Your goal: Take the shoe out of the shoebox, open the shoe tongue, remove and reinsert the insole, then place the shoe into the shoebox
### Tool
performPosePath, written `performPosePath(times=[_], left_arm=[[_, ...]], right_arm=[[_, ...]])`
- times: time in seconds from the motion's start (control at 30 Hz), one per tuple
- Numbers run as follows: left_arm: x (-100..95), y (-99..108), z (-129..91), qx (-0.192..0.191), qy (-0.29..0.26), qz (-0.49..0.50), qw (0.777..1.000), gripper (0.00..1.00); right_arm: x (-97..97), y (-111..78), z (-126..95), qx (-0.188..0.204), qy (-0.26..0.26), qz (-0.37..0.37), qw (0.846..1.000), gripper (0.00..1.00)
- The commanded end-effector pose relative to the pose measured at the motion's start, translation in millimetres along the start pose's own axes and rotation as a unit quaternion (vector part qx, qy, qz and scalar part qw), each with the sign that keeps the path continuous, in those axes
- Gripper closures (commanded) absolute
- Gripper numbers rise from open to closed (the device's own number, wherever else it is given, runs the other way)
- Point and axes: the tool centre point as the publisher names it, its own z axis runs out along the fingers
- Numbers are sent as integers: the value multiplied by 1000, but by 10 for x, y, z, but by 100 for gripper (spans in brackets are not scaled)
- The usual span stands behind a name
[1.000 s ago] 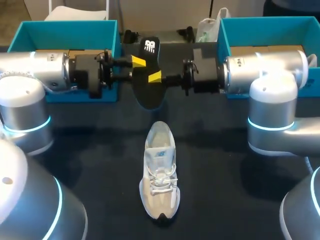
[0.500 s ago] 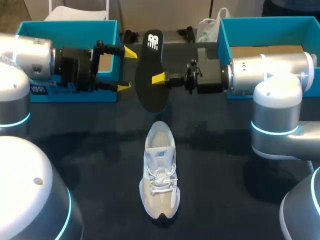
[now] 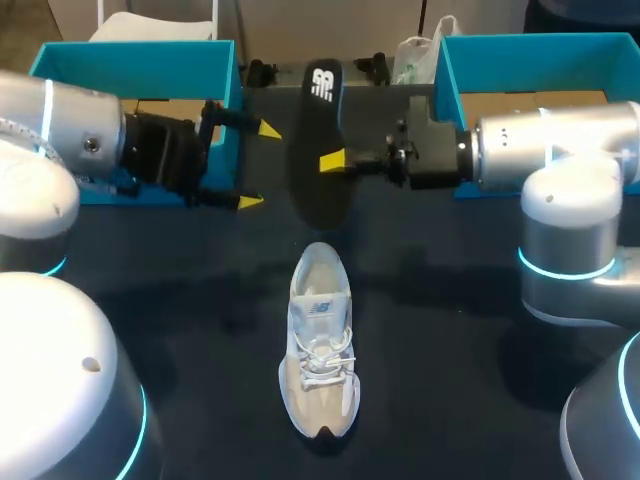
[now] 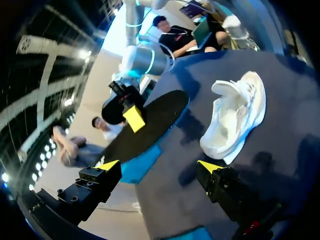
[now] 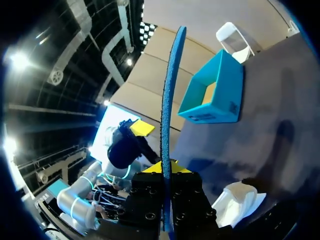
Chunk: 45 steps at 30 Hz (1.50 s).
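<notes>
Now that the left gripper (image 3: pixel 258 166) has let go of the insole (image 3: pixel 318 140), the handover is done: a second ago both grippers pinched the black insole from either side, and the left one has since drawn back toward 10 o'clock of the shoe (image 3: pixel 322 340). Its fingers stand wide apart with nothing between them. In its own wrist view the spread tips frame bare table, with the shoe ahead and to one side.

The right gripper (image 3: pixel 335 160) alone carries the insole. Its fingers are clamped on the lower long edge, one yellow tip showing on the near face. In the right wrist view the insole rises edge-on straight out from between the closed fingers. It hangs in the air at 12 o'clock of the shoe, above the table, and has shifted slightly toward 1 o'clock with the arm.

The shoe lies on the dark table, toe to 6 o'clock and opening to 12, touching neither gripper. The left teal box (image 3: pixel 140 60) sits at 10 o'clock and the right teal box (image 3: pixel 520 55) at 2.

By my judgement the removal is finished and reinsertion comes next: the right arm must tip the insole toe-first into the opening, perhaps with the free left gripper steadying the shoe
</notes>
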Motion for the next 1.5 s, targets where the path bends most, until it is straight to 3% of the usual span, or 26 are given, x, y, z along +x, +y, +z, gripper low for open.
performPosePath(times=[0.03,0.47,0.53,0.73,0.93,1.3,1.33,1.4,1.5], left_arm=[[83,-3,-291,-140,78,-149,976,0],[83,-3,-291,-140,78,-149,976,0],[133,-9,-291,-151,106,-201,962,0],[352,-4,-285,-215,154,-301,916,0],[629,-31,-283,-227,172,-369,885,0],[629,-31,-283,-227,172,-369,885,0],[675,-21,-231,-247,168,-378,876,0],[753,6,-193,-226,189,-392,871,0],[862,34,-107,-226,218,-407,858,0]], right_arm=[[-47,-97,-128,-17,-10,-19,1000,100],[-78,-109,-109,-22,-21,-28,999,100],[-78,-109,-109,-22,-21,-28,999,100],[-144,-223,-84,-80,-6,-51,995,100],[-182,-277,30,-99,-10,-86,991,100],[-182,-277,30,-99,-10,-86,991,100],[-182,-277,30,-99,-10,-86,991,100],[-299,-307,68,-100,-15,-88,991,100],[-411,-324,79,-105,0,-87,991,100]])
